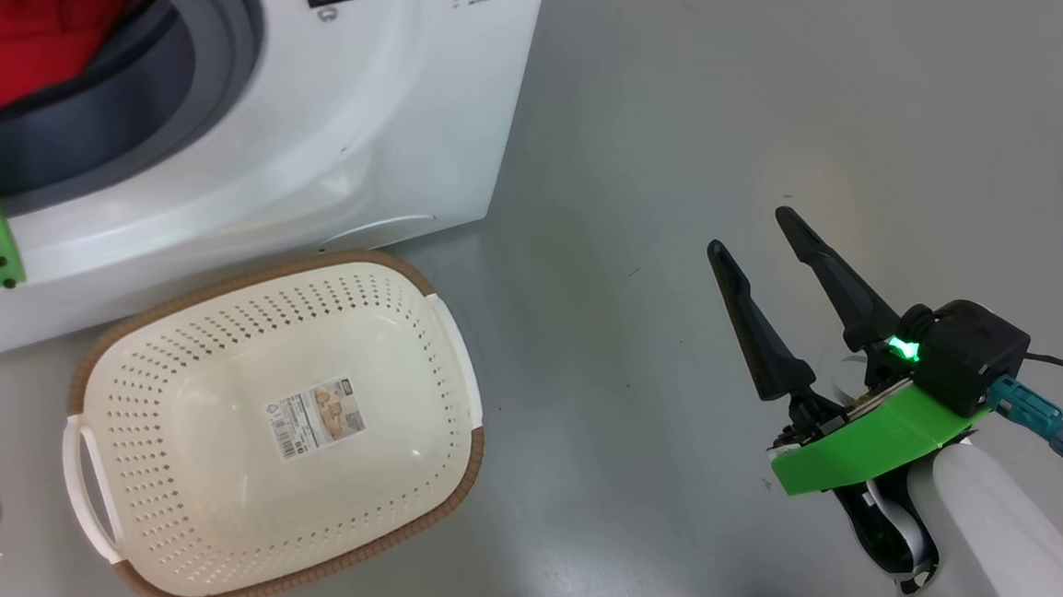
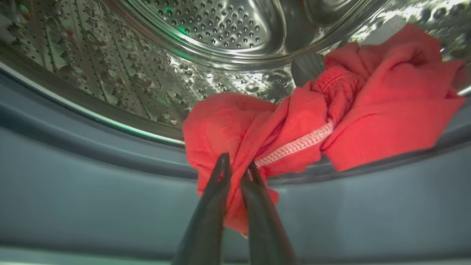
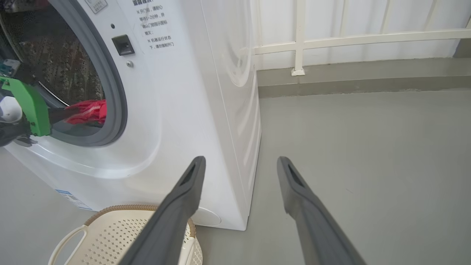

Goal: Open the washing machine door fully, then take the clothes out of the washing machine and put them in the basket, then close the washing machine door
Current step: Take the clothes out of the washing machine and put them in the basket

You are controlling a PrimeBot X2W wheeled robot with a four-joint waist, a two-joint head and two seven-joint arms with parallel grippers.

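Clothes (image 2: 368, 121): a red bundle with white trim at the lip of the steel drum (image 2: 220, 33), one fold drooping over the grey rubber ring (image 2: 92, 176). The left pincer (image 2: 237, 166) is closed on that fold. Only a thin pleat seems caught, but the view is too close to be sure. The right pincer (image 1: 751, 232) is wide open and empty, over bare floor.

Step in hand: lifting out. Draw outward and upward to clear the ring, and go slowly, since the trailing bulk could snag or slip free. Then carry it over the basket (image 1: 161, 423), which stands empty just before the washing machine (image 1: 373, 114).

The floor (image 1: 713, 94) is smooth and grey. A pale railing (image 3: 298, 36) runs behind.
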